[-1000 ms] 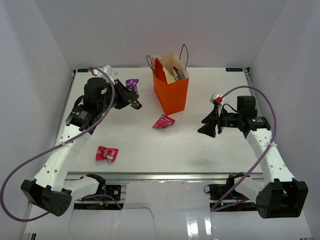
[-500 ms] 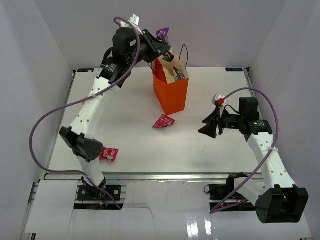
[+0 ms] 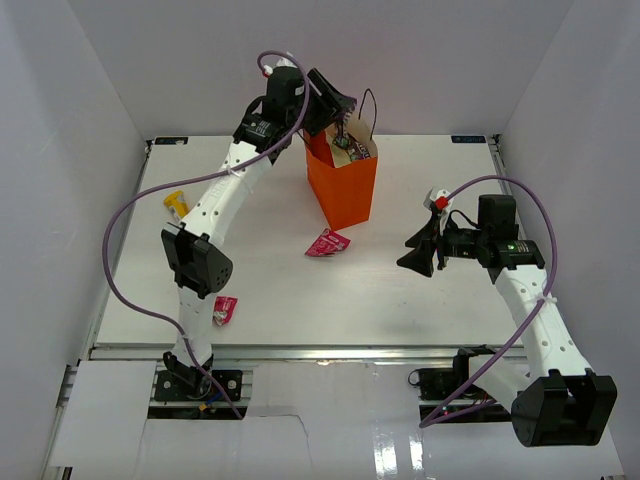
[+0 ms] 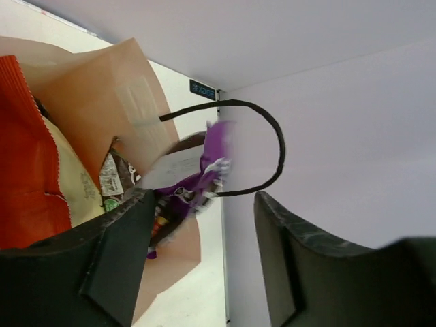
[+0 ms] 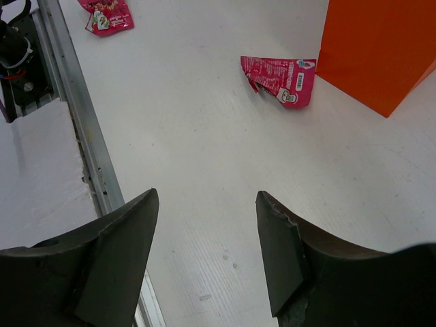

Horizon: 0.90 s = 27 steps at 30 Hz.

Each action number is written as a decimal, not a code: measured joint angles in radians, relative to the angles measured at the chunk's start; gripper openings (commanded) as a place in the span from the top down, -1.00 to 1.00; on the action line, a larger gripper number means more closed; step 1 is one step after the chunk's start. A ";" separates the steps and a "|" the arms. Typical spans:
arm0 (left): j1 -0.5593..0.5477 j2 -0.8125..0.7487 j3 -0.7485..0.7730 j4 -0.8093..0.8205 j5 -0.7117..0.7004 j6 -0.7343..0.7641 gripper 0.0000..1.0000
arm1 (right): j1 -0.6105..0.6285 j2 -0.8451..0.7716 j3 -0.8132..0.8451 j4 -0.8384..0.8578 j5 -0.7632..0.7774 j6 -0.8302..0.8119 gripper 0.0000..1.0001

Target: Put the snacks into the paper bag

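The orange paper bag (image 3: 346, 187) stands upright at the back middle of the table. My left gripper (image 3: 340, 108) hangs open above its mouth. In the left wrist view a blurred purple packet (image 4: 206, 170) is loose just past my left gripper (image 4: 204, 201), over the cream inside (image 4: 122, 95) of the bag. The chip bag (image 4: 76, 184) and a dark packet (image 4: 112, 178) sit inside. One pink packet (image 3: 327, 243) (image 5: 279, 78) lies in front of the bag. Another pink packet (image 3: 225, 309) (image 5: 105, 17) lies near the front edge. My right gripper (image 3: 415, 258) (image 5: 208, 204) hovers open and holds nothing.
A small yellow packet (image 3: 176, 203) lies at the left of the table. The bag's black cord handle (image 4: 279, 143) arches beside my left fingers. White walls close in the table on three sides. A metal rail (image 5: 68, 102) runs along the front edge.
My left arm lifted the purple packet from the table's left back to above the bag, then opened and let it go. The yellow packet is now uncovered. The right arm has not moved.
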<state>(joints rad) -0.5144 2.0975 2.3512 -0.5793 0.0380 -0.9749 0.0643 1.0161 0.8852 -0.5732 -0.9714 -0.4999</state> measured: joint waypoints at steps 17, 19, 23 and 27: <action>-0.002 0.008 0.080 0.027 0.026 0.064 -0.66 | 0.065 0.096 0.049 -0.023 -0.010 -0.011 -0.29; -0.002 -0.034 0.033 0.033 0.047 0.112 -0.73 | 0.139 0.138 0.090 -0.020 0.051 0.011 -0.29; -0.003 -0.273 -0.254 0.037 0.046 0.233 -0.86 | 0.330 0.203 0.144 0.000 0.193 0.010 -0.41; -0.005 -0.641 -0.570 0.020 -0.019 0.319 -0.94 | 0.477 0.288 0.189 -0.039 0.270 -0.206 -0.53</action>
<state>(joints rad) -0.5194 1.4563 1.7817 -0.5594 0.0189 -0.6563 0.5415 1.3041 1.0744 -0.6117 -0.7017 -0.7063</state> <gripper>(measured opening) 0.953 0.742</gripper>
